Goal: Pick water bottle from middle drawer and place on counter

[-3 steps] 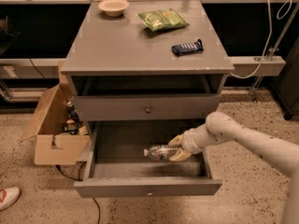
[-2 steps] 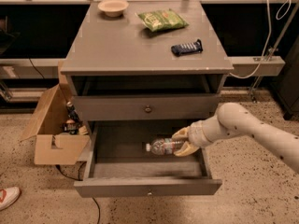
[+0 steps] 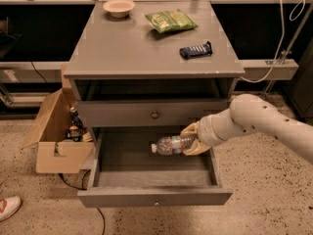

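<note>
Clear plastic water bottle (image 3: pixel 168 144), white cap leftward, horizontal; pincer (image 3: pixel 190 140) clamped on base, apparently above middle drawer (image 3: pixel 146 174).

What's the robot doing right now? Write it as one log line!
hand: over open middle drawer, shut on water bottle | water bottle: sideways, cap pointing left | counter: bottle not placed yet

The water bottle (image 3: pixel 171 144) is small and clear, with a white cap and a pale label. It lies on its side, cap pointing left, over the right rear of the middle drawer (image 3: pixel 154 198). The pincer (image 3: pixel 191 140) reaches in from the right, its 2 yellowish fingers clamped around the bottle's base end. The drawer is grey, shallow and pulled fully out. Above it, the table (image 3: pixel 142 48) is a flat grey top.
</note>
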Tool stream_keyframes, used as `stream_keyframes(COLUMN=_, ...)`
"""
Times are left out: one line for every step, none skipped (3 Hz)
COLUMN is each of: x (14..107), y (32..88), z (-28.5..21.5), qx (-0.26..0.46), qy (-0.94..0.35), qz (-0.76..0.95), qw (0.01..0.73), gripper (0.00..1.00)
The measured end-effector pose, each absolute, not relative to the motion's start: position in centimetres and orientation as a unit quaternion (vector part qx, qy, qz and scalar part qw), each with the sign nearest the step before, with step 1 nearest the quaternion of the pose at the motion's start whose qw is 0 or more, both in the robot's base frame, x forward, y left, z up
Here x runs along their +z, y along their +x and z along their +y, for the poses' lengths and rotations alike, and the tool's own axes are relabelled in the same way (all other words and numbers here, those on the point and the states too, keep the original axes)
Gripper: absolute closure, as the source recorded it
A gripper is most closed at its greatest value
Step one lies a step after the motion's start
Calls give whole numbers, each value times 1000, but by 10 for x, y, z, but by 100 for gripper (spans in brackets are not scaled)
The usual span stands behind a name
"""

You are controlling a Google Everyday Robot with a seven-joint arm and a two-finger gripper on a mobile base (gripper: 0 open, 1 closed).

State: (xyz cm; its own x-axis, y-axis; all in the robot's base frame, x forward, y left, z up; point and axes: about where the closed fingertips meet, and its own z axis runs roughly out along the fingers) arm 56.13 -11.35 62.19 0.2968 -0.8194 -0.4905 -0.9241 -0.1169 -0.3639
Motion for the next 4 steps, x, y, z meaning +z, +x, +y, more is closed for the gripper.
stream_keyframes(x=633, y=560, z=-106, qx=88, qy=-745, qz=577, qw=322, gripper=100)
stream_keyframes(x=734, y=554, z=-70, qx=95, qy=-768, qz=505, qw=381, gripper=100)
stream_keyframes(x=805, y=549, z=-38, qx=89, qy=-787, qz=454, qw=407, gripper=100)
stream_keyframes(x=854, y=581, z=13, qx=111, qy=-776, qz=458, qw=419, gripper=100)
